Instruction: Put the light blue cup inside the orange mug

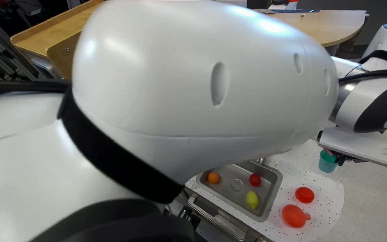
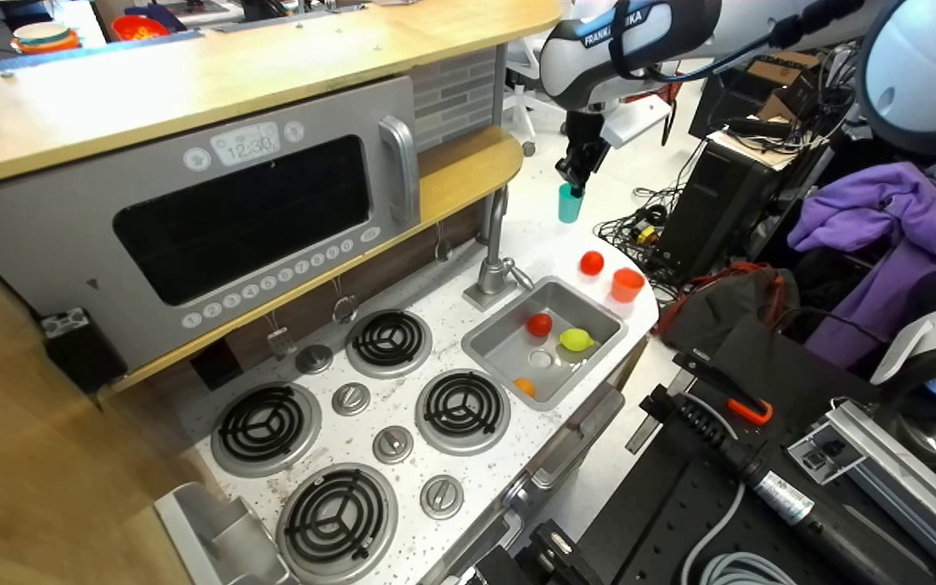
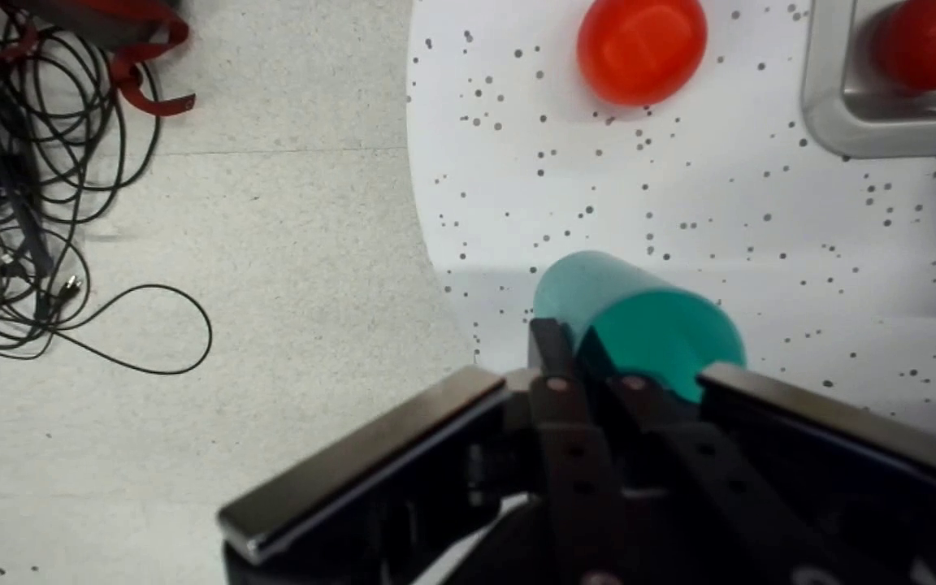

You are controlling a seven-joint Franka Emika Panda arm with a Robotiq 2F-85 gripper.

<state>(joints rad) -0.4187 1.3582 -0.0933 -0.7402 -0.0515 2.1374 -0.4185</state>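
The light blue cup is a small teal plastic cup, held in the air mouth up, and also shows in an exterior view. My gripper is shut on its wall, one finger inside the mouth and one outside. The gripper is partly hidden in an exterior view and shows above the cup in an exterior view. The orange mug, low, wide and red-orange with a small handle, stands on the white counter, also in an exterior view. It is out of the wrist view.
A smaller red-orange piece sits on the counter between cup and mug. A metal sink beside them holds a red fruit, a yellow lemon and an orange ball. A faucet stands behind the sink.
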